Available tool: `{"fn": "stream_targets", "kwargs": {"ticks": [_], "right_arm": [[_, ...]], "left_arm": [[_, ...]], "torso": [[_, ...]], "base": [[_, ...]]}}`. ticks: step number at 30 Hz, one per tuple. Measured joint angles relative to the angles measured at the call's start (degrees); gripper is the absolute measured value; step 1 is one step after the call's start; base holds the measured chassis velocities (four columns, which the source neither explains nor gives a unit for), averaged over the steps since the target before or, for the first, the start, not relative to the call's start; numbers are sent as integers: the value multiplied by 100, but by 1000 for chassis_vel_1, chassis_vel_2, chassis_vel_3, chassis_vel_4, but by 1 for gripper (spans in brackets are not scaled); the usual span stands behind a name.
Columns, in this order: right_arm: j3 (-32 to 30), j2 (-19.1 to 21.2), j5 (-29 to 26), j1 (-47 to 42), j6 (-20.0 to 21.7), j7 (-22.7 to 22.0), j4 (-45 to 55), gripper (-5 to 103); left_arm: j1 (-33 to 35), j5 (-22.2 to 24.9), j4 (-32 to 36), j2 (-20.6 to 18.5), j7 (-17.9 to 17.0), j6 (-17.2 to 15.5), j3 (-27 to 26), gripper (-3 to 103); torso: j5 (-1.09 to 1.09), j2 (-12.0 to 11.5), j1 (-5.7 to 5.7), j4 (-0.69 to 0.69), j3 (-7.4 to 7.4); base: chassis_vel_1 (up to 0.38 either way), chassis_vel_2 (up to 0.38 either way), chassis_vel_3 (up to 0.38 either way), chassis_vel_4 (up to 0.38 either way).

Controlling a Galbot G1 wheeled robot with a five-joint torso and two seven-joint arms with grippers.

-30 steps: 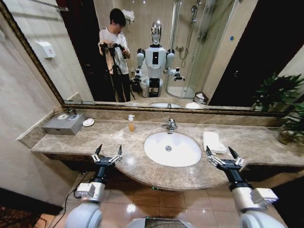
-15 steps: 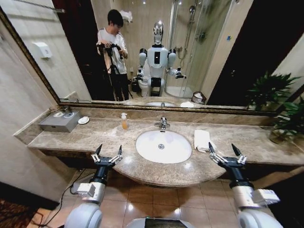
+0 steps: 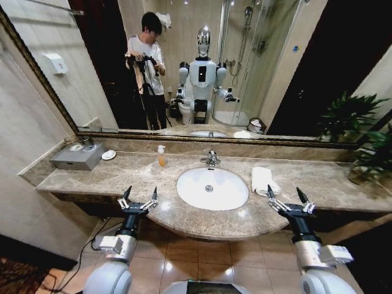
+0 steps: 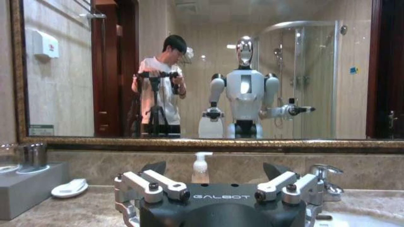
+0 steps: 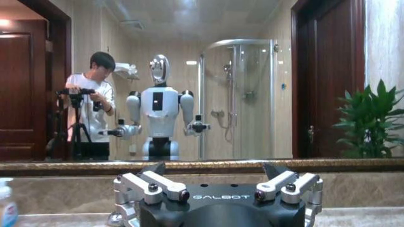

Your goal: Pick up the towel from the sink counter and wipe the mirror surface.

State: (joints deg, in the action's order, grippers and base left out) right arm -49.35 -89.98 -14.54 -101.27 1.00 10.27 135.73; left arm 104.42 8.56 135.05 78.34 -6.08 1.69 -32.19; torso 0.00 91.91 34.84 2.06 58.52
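Folded white towel [image 3: 264, 180] sits soft and chunky on the speckled marble counter [image 3: 122, 174], just right of the oval basin [image 3: 212, 188]. Left hand [image 3: 138, 199] and right hand [image 3: 288, 199] hover at the curved front edge, both spread wide, holding nothing. Bronze-framed mirror [image 3: 294, 67] behind.

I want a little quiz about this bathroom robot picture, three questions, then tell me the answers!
1. True or false: the towel is held in the right pincer.
2. Which side of the basin is the towel on, from the robot's view: A left, B right, C inside it?
3. Fill in: the soap bottle stands on the sink counter just below the ____.

Key:
1. False; both the right pincer and the left pincer are open and empty, in front of the counter's edge.
2. B.
3. mirror.
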Motion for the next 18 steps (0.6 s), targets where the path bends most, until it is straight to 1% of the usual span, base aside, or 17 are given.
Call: {"fn": "stream_targets", "kwargs": {"ticks": [5,6,8,9,12,13,18], "right_arm": [[-41,29,-187,-41,119,-13,25,100],[-61,28,-206,-38,72,-12,4,100],[-78,26,-213,-36,14,-4,-12,100],[-86,23,-243,-37,-38,16,-19,100],[-77,25,-306,-54,48,3,19,100],[-70,25,-346,-55,150,-6,63,100],[-59,55,-424,-18,234,20,92,100]], "left_arm": [[0,0,0,0,0,0,0,100],[0,0,0,0,0,0,-1,100],[0,0,0,0,0,0,0,100],[2,0,0,0,0,0,0,100],[2,0,0,0,0,0,0,100],[1,0,0,0,0,0,0,100],[0,0,0,0,0,0,0,100]], "torso": [[-1,1,-3,-1,-1],[-1,1,-4,1,-1],[1,2,-5,-1,-1],[0,3,-8,1,-3],[0,4,-9,0,-3],[0,4,-8,-2,-2],[0,0,1,1,0]], "base": [[148,-146,-169,144],[149,-140,-185,180],[153,-140,-185,167],[96,-125,-132,120],[81,-50,-72,91],[5,-55,-72,35],[-18,-10,22,-2]]}}
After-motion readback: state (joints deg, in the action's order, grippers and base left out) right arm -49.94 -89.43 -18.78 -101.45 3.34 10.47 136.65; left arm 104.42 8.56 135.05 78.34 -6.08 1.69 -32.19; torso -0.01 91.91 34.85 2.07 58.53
